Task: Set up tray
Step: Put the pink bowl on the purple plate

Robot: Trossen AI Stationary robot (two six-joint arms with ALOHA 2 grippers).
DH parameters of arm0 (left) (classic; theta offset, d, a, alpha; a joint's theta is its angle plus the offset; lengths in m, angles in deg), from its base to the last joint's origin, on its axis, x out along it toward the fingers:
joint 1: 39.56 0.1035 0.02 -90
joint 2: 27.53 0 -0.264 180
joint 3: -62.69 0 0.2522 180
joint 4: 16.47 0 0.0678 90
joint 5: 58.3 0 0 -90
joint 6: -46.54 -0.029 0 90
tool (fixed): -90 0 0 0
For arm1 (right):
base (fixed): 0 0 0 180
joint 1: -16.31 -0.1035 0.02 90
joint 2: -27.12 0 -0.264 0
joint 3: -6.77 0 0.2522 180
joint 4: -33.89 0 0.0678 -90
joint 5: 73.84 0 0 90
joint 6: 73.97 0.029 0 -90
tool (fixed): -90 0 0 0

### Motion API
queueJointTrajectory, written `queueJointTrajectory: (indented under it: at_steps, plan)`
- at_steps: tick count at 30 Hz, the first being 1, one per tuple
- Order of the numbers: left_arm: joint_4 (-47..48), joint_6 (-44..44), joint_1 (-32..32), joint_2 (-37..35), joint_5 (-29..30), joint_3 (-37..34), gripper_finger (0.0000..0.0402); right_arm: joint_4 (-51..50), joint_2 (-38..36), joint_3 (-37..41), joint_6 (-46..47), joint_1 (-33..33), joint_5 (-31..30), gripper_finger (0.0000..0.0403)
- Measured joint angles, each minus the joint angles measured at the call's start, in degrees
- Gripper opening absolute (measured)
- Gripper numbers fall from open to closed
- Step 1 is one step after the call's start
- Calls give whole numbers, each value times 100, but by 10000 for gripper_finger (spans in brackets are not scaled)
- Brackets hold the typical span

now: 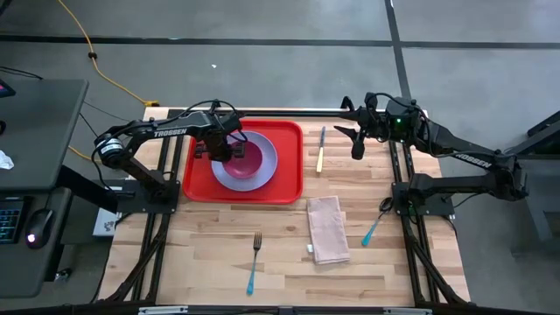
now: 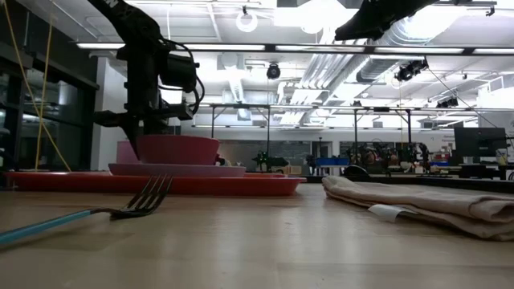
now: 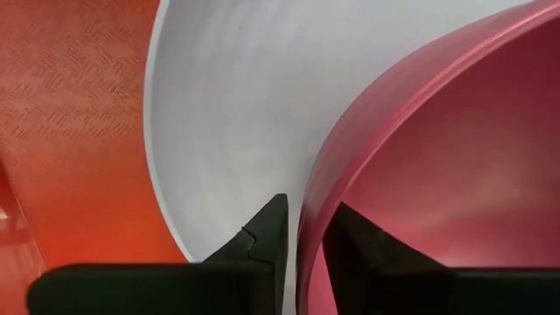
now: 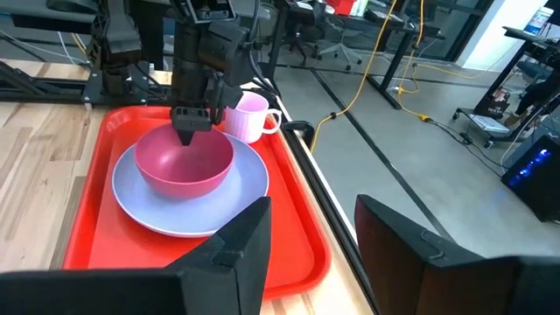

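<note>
The tray point(image 1: 197, 179) lies on the surface's far left part, carrying a plate point(image 1: 267, 156), a bowl point(image 1: 248, 156) and a mug point(image 4: 252, 116). The left gripper point(image 3: 306, 229) straddles the bowl's rim, jaws grasping it or just letting go. I judge the bowl is being placed; next comes release and a straight lift. The right gripper point(image 4: 313, 229) hovers over the far right, jaws released, near the knife point(image 1: 321, 149).
</note>
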Motion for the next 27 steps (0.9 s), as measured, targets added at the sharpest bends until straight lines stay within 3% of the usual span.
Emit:
queueJointTrajectory:
  at_steps: [10, 27]
  plan:
    - [-18, 1, 3, -106, 49, 1, 120, -2, 1, 0, 2, 0, -82, 144]
    - [253, 310, 4, -1306, 368, 1, 114, -2, 2, 0, 17, 1, -98, 145]
